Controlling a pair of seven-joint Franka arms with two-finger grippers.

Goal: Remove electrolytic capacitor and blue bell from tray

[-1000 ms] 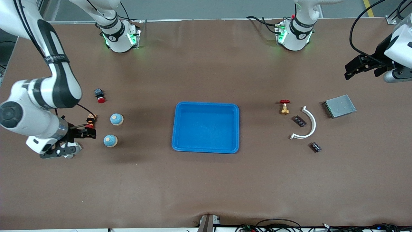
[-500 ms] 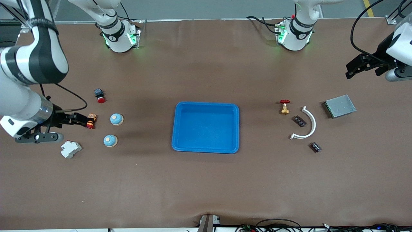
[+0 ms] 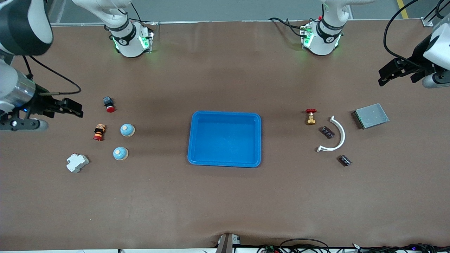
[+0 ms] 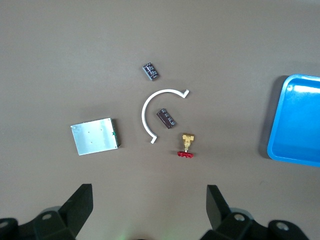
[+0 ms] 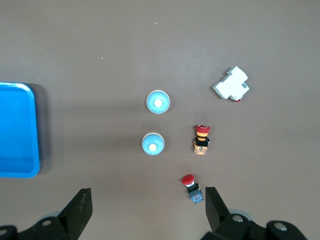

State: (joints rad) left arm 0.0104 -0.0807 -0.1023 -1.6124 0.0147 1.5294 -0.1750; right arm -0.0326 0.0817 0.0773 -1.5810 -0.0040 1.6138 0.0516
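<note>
Two blue dome bells (image 3: 127, 130) (image 3: 120, 153) stand toward the right arm's end of the table; the right wrist view shows both bells (image 5: 158, 102) (image 5: 152, 143). Two small dark capacitors (image 3: 327, 132) (image 3: 345, 160) lie toward the left arm's end, and both capacitors (image 4: 166, 118) (image 4: 150, 71) appear in the left wrist view. The blue tray (image 3: 225, 113) sits mid-table with nothing in it. My right gripper (image 3: 74, 108) (image 5: 148, 197) hangs open and holds nothing, over bare table beside a red push button. My left gripper (image 3: 384, 75) (image 4: 150, 192) hangs open and holds nothing, over bare table by the grey box.
Near the bells lie a blue-bodied red push button (image 3: 109, 104), an orange-bodied one (image 3: 99, 132) and a white breaker (image 3: 77, 162). By the capacitors are a brass valve with a red handle (image 3: 310, 116), a white curved strip (image 3: 339, 135) and a grey metal box (image 3: 371, 115).
The right arm has lifted and swung away from over the white breaker toward its base side, which uncovers the breaker and the orange button. The left gripper has barely shifted.
</note>
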